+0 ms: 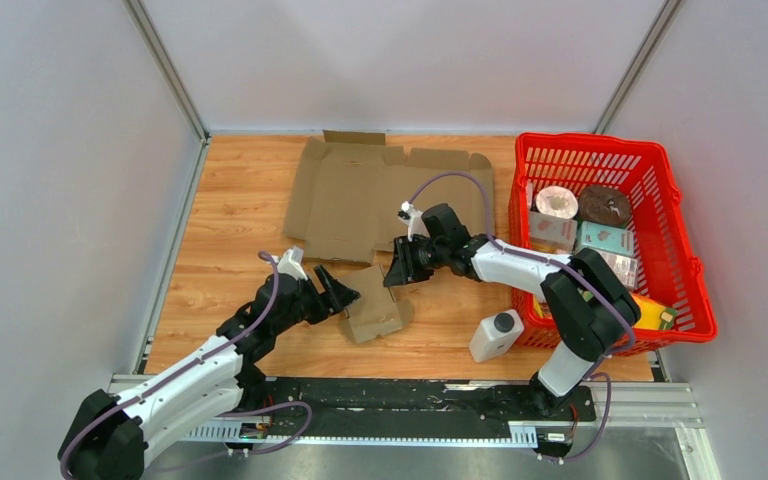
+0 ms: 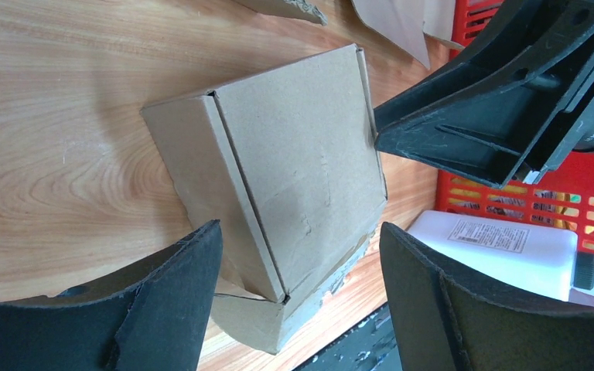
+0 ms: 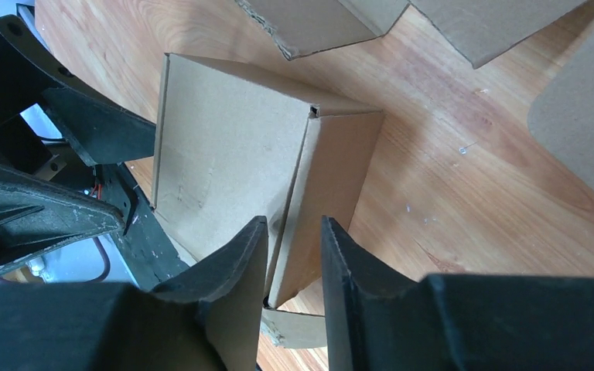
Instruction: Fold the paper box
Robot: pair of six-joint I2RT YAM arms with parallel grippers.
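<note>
The small folded cardboard box [image 1: 375, 312] lies on the wooden table between both grippers. In the left wrist view the box [image 2: 294, 170] has its lid down, with a ragged flap at its near corner. My left gripper [image 1: 337, 291] is wide open and empty, its fingers [image 2: 178, 309] on either side of the box's near corner without touching it. My right gripper [image 1: 400, 268] is over the box's far edge. Its jaws are only narrowly apart above the lid seam [image 3: 298, 193] and hold nothing. In the left wrist view its tip [image 2: 379, 133] meets the box's edge.
A large flat unfolded cardboard sheet [image 1: 360, 195] lies at the back of the table. A red basket [image 1: 695, 270] with several items stands at the right. A white bottle [image 1: 495, 335] lies next to it, near the front edge.
</note>
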